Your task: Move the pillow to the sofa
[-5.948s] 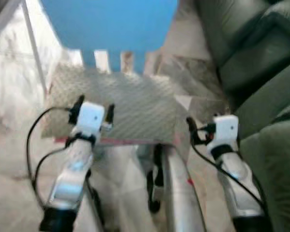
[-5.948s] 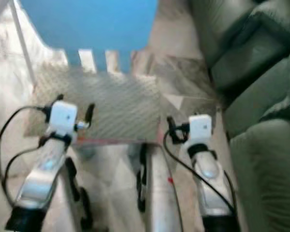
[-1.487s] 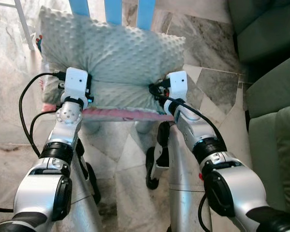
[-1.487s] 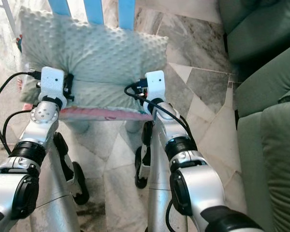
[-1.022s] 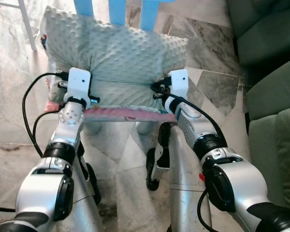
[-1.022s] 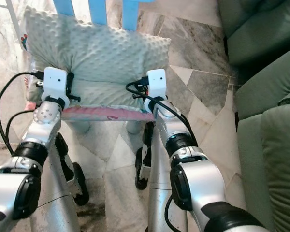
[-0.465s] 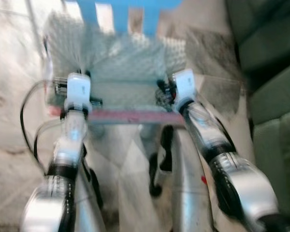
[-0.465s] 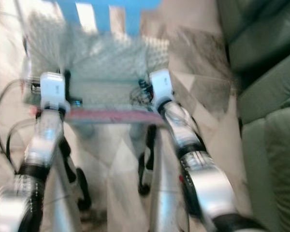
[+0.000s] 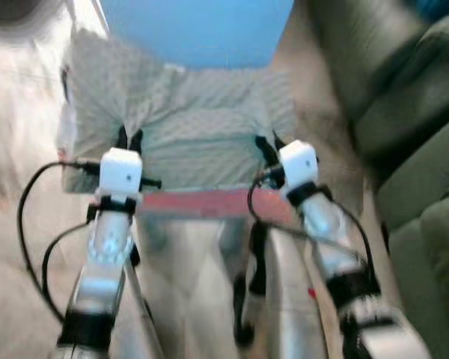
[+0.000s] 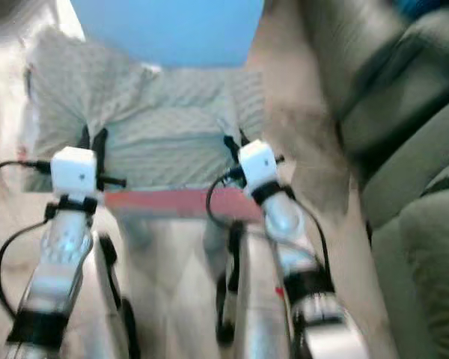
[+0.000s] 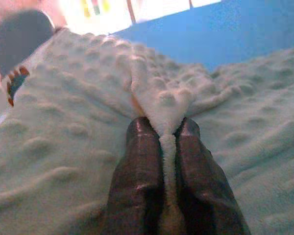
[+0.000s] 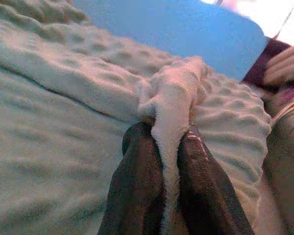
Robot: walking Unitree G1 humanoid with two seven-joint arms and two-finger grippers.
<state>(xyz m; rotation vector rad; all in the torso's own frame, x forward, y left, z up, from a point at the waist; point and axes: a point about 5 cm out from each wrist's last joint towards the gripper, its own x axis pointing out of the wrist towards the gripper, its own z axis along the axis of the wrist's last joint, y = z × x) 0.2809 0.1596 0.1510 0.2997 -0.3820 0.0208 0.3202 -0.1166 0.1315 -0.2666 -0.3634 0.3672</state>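
Pillow [image 9: 183,123] pinched by both grippers, over the blue chair, sofa off to the right.

Head views, blurred: pale green dimpled pillow lies with its long axis across the robot's front, against the blue chair [image 9: 198,30]. Left gripper [image 9: 127,140] and right gripper [image 9: 267,149] bite folds of its top face; a pink edge [image 9: 209,202] shows beneath. Dark green sofa [image 9: 404,112] stands to the right, nearer the right arm, so the carry likely swings that way.
Left wrist view: black fingers [image 11: 142,181] clenched on a fold of pillow fabric.
Right wrist view: fingers [image 12: 137,186] likewise clamped on a bunched ridge.
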